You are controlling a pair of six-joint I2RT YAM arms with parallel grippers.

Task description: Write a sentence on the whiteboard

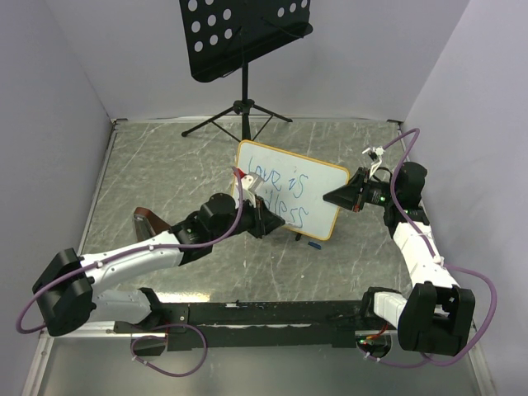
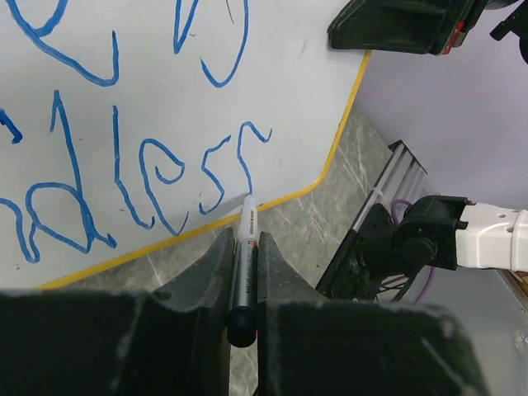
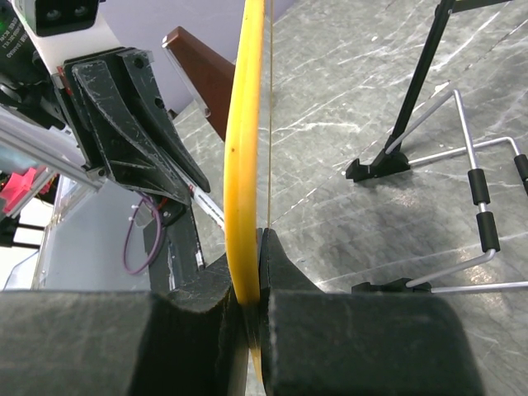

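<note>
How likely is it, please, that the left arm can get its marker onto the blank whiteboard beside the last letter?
Probably yes: the left fingers grip the marker, its tip at the whiteboard by the sentence's last letter, with bare white beside it. The right fingers clamp only the far edge.

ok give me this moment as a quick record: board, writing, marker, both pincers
whiteboard: standing upright on the table, in front of the music stand
sentence: blue, two lines, "love is" above "...ndless"; the start of the lower line is hidden
marker: held between the fingers, tip at the board just below the last s
left pincer: shut on the marker
right pincer: shut on the whiteboard's yellowish side edge, holding it steady
</note>
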